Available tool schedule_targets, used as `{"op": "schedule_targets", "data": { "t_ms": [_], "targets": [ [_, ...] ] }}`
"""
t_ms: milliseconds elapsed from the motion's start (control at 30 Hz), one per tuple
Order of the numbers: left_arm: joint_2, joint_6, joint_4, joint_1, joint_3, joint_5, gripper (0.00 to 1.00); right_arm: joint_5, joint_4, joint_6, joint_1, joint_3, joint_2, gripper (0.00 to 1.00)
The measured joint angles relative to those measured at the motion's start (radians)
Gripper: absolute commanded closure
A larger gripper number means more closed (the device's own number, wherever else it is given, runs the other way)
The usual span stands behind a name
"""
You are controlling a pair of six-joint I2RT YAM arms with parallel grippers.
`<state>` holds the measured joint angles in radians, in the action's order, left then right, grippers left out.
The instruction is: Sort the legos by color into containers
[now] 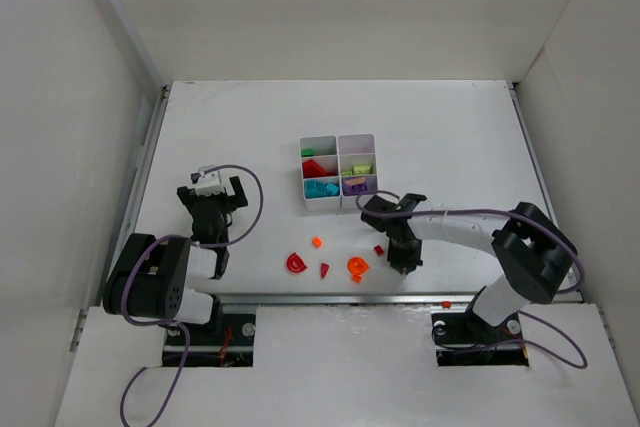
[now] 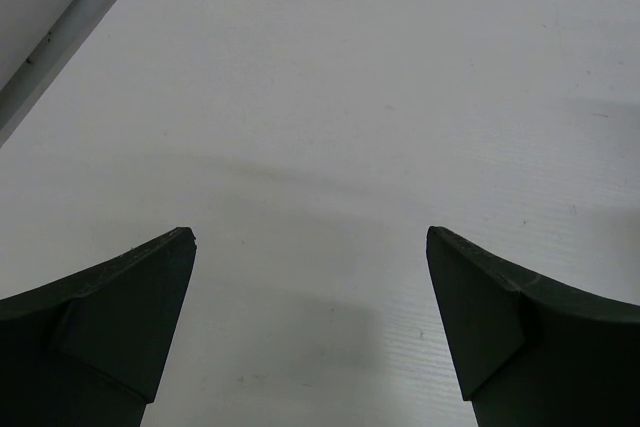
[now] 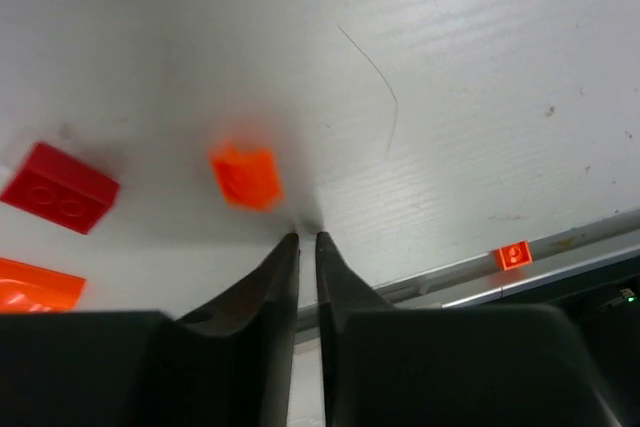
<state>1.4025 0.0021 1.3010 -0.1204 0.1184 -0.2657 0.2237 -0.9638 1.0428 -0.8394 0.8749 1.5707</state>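
White walls enclose a white counter (image 1: pixel 440 147). The containers (image 1: pixel 338 137) stand at mid-counter. Green, red and teal pieces show in the left column, lime and purple in the right. The loose legos (image 1: pixel 357 267), all red or orange, lie between the containers and the near edge.

The right tool (image 3: pixel 306 241) points down at the counter among them, its fingers pressed together with nothing visible between them. An orange brick (image 3: pixel 246 176), blurred, lies just beyond the tips and off to one side. A red brick (image 3: pixel 60 187) lies farther out. Judgement: the tool grips no brick, so it would need to open and centre over the orange brick.

The left tool (image 2: pixel 310 247) hovers spread wide over white counter surface, well apart from the pieces. It is probably parked there to keep the work zone free.
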Motion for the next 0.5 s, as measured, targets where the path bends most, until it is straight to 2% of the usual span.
{"op": "schedule_targets", "data": {
  "t_ms": [267,367,400,433,500],
  "targets": [
    [0.000,0.000,0.000,0.000,0.000,0.000,0.00,0.072,-0.018,0.002,0.000,0.058,-0.030,0.89],
    [0.000,0.000,0.000,0.000,0.000,0.000,0.00,0.087,-0.032,0.005,0.000,0.061,-0.054,0.77],
    [0.000,0.000,0.000,0.000,0.000,0.000,0.00,0.091,-0.034,0.005,0.000,0.061,-0.058,0.72],
    [0.000,0.000,0.000,0.000,0.000,0.000,0.00,0.093,-0.038,0.005,0.000,0.063,-0.058,0.62],
    [0.000,0.000,0.000,0.000,0.000,0.000,0.00,0.099,-0.047,-0.008,0.000,0.074,-0.058,0.55]
  ]
}}
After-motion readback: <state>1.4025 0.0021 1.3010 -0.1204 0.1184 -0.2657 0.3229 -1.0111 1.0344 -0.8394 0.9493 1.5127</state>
